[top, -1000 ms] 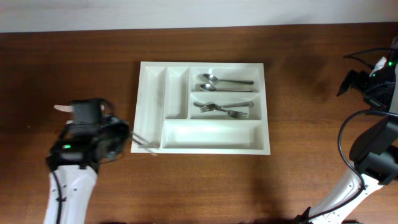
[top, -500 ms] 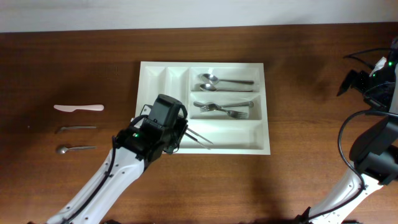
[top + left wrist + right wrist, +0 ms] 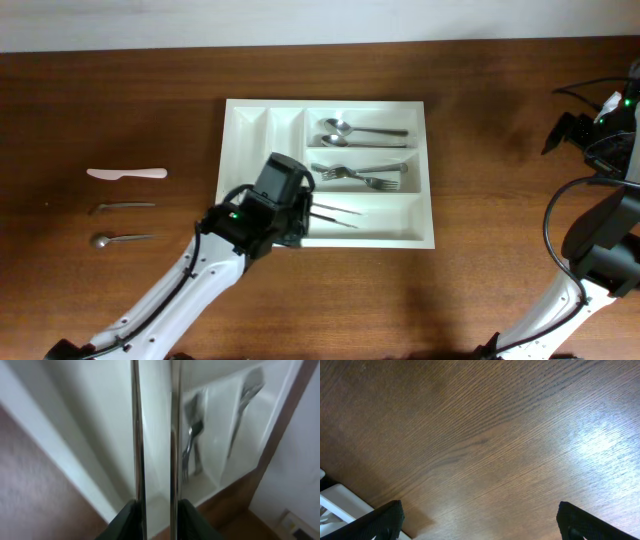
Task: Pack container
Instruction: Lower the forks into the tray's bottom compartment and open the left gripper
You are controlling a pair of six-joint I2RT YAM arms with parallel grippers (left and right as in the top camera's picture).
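Note:
The white cutlery tray, the container (image 3: 245,140), lies in the table's middle. My left gripper (image 3: 305,212) is shut on a pair of thin metal sticks (image 3: 337,215) and holds them over the long bottom compartment, pointing right. In the left wrist view the sticks (image 3: 136,435) run up from between my fingertips (image 3: 156,512) over the white tray (image 3: 75,430). Two spoons (image 3: 350,128) lie in the top right compartment and forks (image 3: 360,175) in the middle one. My right gripper (image 3: 480,522) is open and empty over bare wood at the far right.
Left of the tray lie a white plastic knife (image 3: 125,173), a thin metal utensil (image 3: 122,206) and a small spoon (image 3: 120,239). A tray corner (image 3: 340,502) shows in the right wrist view. The right arm (image 3: 600,150) stands at the right edge.
My left gripper has carried the metal sticks rightward from beside the tray's left edge to over its bottom compartment. The right arm has not moved.

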